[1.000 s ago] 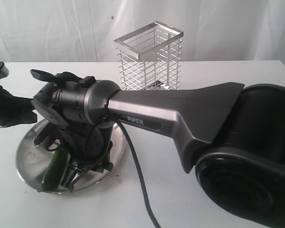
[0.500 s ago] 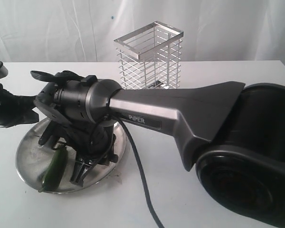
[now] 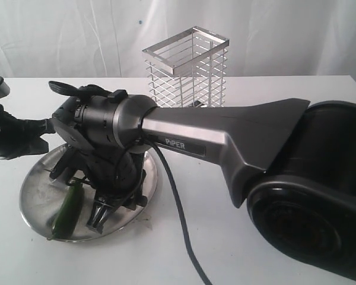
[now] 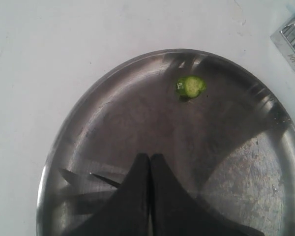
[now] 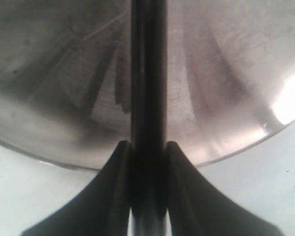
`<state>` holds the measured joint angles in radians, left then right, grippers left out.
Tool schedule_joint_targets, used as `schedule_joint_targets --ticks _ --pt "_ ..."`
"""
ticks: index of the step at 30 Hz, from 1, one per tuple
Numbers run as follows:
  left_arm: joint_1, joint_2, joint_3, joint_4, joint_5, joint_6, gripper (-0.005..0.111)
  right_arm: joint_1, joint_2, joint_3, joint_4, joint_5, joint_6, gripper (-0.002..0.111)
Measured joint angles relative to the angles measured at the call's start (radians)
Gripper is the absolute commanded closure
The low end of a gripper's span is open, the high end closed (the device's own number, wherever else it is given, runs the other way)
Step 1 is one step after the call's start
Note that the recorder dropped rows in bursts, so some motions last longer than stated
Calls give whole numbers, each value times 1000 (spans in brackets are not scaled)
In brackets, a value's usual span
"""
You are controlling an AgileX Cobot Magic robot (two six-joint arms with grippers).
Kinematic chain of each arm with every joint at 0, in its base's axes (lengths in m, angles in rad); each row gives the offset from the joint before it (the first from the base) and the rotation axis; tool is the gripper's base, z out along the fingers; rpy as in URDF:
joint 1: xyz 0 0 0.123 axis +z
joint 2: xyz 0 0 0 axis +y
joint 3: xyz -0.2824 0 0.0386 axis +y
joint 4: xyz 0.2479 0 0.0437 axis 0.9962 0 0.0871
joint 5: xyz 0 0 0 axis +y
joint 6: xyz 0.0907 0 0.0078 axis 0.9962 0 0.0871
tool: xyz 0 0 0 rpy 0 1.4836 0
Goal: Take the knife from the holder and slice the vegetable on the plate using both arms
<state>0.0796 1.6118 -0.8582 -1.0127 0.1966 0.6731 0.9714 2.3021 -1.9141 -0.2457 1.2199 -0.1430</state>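
My right gripper (image 5: 147, 147) is shut on the knife (image 5: 147, 73), whose black length runs out over the plate (image 5: 226, 59). In the exterior view the right arm reaches across to the left and its gripper (image 3: 104, 215) points down at the plate (image 3: 31, 199). The dark-green vegetable (image 3: 68, 208) lies on the plate just left of that gripper. My left gripper (image 4: 150, 158) is shut and holds nothing, hovering over the plate (image 4: 78, 123). A small cut end piece (image 4: 191, 86), pale green inside, lies apart on the plate. The holder (image 3: 187, 71) stands behind, and a small dark thing shows low inside it.
The left arm (image 3: 12, 136) sits at the table's far left edge. The right arm's silver link (image 3: 184, 139) spans the middle of the table, with a black cable (image 3: 178, 219) hanging from it. A corner of the holder (image 4: 292, 39) shows beside the plate.
The right arm's wrist has risen a little and shifted right, with the gripper staying nearly in place over the plate. The vegetable and the left arm have stayed put.
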Motion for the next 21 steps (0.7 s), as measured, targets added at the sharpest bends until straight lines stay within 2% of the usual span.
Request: schedule_joint_targets --ticks 21 --pt "0 0 0 0 8 0 107 0 -36 0 -2 -1 -2 108"
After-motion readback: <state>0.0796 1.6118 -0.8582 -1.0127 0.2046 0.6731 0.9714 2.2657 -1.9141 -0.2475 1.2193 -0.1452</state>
